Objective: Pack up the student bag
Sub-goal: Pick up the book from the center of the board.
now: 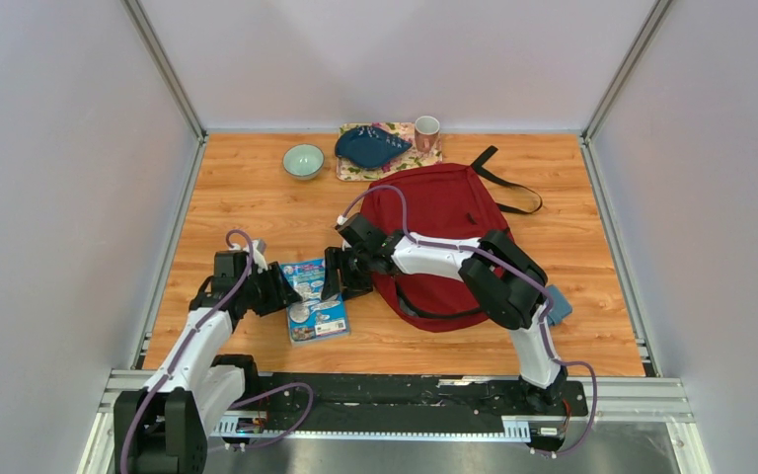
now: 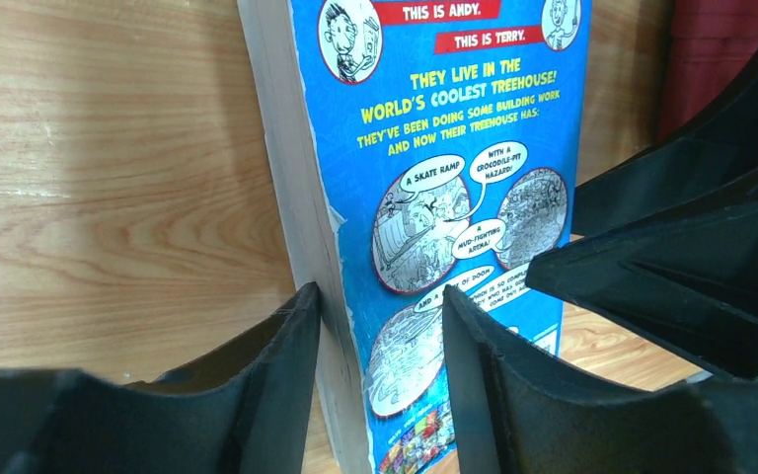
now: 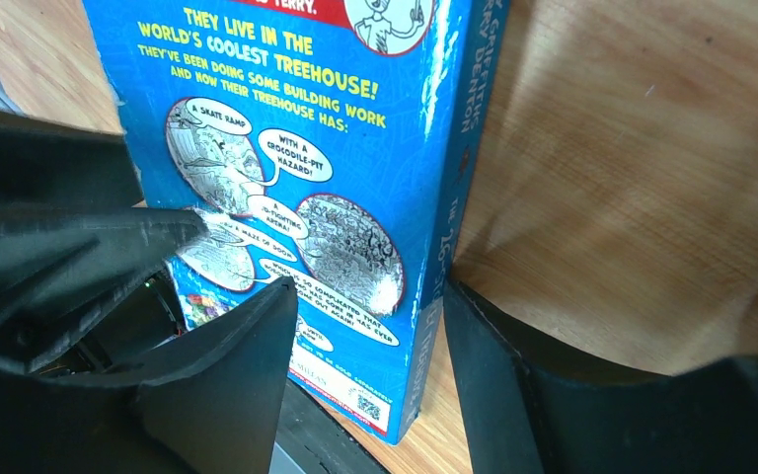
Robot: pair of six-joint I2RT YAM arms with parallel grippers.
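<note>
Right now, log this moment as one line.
left gripper: closing on book page edge | right gripper: part open at spine | backpack: book not inside

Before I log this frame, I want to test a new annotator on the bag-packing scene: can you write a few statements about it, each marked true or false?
1. The blue book sits between the left gripper and the right gripper. True.
2. The book is already inside the student bag. False: it is outside, over the table, left of the bag.
3. The bag stands upright. False: it lies flat.
4. A green bowl sits just left of the floral mat. True.
5. The cup rests on the bag. False: it stands on the mat's right corner.
</note>
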